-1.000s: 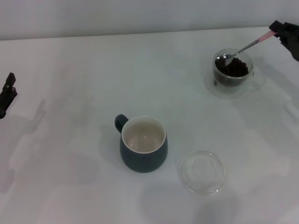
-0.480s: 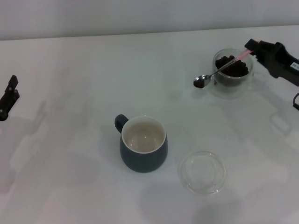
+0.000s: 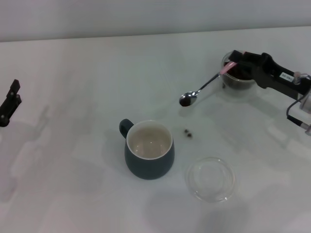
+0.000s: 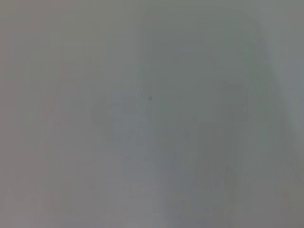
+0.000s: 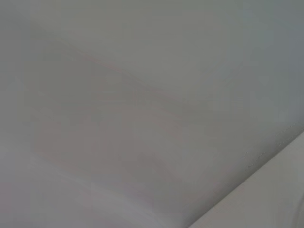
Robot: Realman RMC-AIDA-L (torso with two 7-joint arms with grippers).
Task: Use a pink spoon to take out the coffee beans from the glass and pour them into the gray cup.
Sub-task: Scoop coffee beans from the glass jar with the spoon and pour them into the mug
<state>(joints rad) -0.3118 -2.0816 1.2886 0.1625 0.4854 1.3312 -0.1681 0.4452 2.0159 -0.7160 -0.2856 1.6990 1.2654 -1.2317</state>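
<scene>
Right gripper point(image 3: 232, 63) fingers clamp the slim pink-handled metal spoon point(image 3: 201, 89) over the white table point(image 3: 87, 87) — 2 dark coffee beans point(image 3: 187, 132) lie beside the blue-gray ceramic mug point(image 3: 149, 150); left gripper point(image 3: 9, 102) fingers: cannot tell.

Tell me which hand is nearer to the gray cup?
The right hand. Holding the pink spoon, it is over the glass, beyond the gray cup; the left hand sits farther away, at the table's left edge.

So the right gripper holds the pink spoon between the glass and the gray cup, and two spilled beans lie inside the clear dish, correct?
Not quite. The head view shows the two coffee beans on the bare table, between the gray cup and the clear dish, not inside it. The rest is correct.
</scene>
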